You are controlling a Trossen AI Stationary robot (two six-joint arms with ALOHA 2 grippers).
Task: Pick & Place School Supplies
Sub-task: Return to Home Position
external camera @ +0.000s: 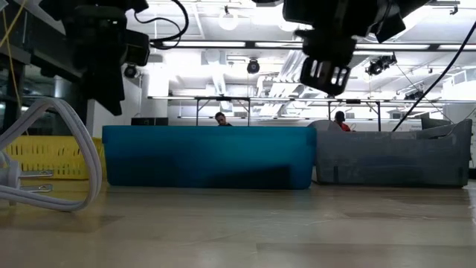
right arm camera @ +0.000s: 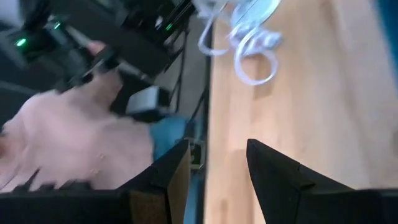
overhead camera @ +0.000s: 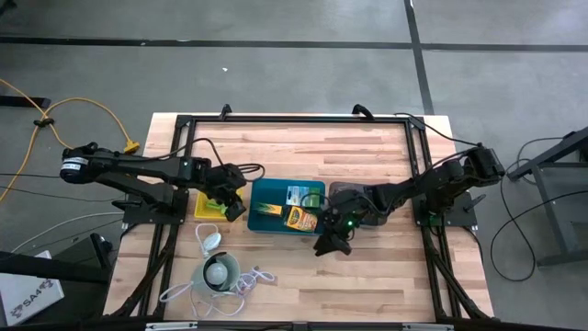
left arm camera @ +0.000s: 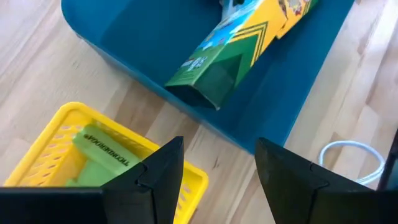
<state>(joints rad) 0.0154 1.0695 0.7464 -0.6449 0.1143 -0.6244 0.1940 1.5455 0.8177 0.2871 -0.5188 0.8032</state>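
Plainly, left hand (left arm camera: 217, 147) and right hand (right arm camera: 217, 147) gape empty; green eraser (left arm camera: 102, 151) seems part-hidden

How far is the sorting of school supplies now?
Done: lime-green erasers lie in the yellow mesh bin, yellow-and-green crayon boxes in the teal plastic tray. In hand: nothing; left gripper and right gripper are open, empty. Left: no loose supplies show on the wooden table.

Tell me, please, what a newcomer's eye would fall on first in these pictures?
The teal tray mid-table, holding yellow-and-green crayon boxes, stands out first. To its left sits the yellow bin with a green eraser inside, the left gripper above its edge, jaws open. The right gripper, jaws open too, hangs over the tabletop beside the tray's corner.
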